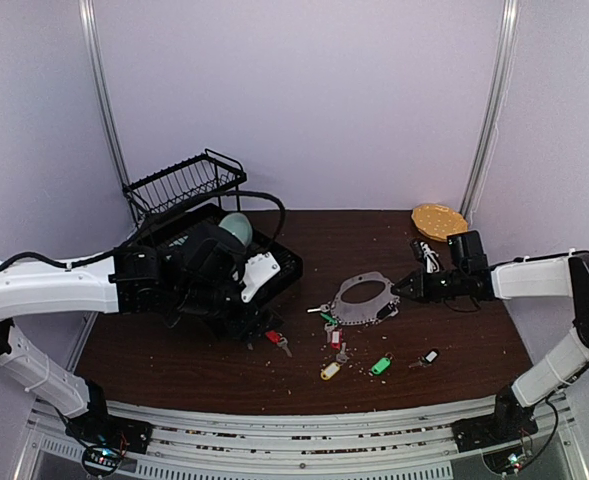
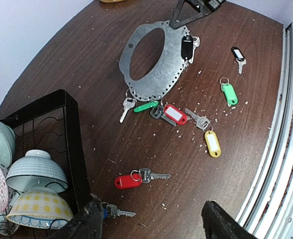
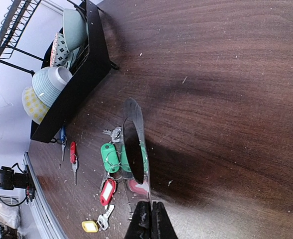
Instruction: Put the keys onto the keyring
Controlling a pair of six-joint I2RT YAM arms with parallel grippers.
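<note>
A dark wooden table [image 1: 174,360] flecked with pale crumbs spreads before me, with a black wire dish rack [image 1: 179,185] at its far left. The rack's tray holds patterned bowls [image 2: 37,169], one of them yellow with white dots. The keyring [image 2: 158,74], a flat silver oval pierced by small holes along its rim, sits mid-table between the rack and a yellow-orange plate [image 1: 439,220] at the far right corner. My right gripper [image 3: 150,219] reaches in from the right, fingers pressed together and pinching the keyring's rim. Seen from that wrist the ring stands edge-on above its shadow. My left gripper [image 2: 153,224] hangs spread wide over the wood just beside the rack, holding nothing. Below it lie a red-tagged key [image 2: 128,180] and, against the rack's wall, a blue-tagged key [image 2: 106,211]. A black-tagged key [image 2: 186,47] lies on the ring beside the pinching fingers. At the ring's near rim cluster a bare silver key [image 2: 127,107], a green-tagged key [image 2: 146,106] and a second red-tagged key [image 2: 175,113]. Loose towards the table's front edge lie a yellow-tagged key [image 2: 212,143], another green-tagged key [image 2: 229,93] and another black-tagged key [image 2: 237,54], each apart from the ring.
</note>
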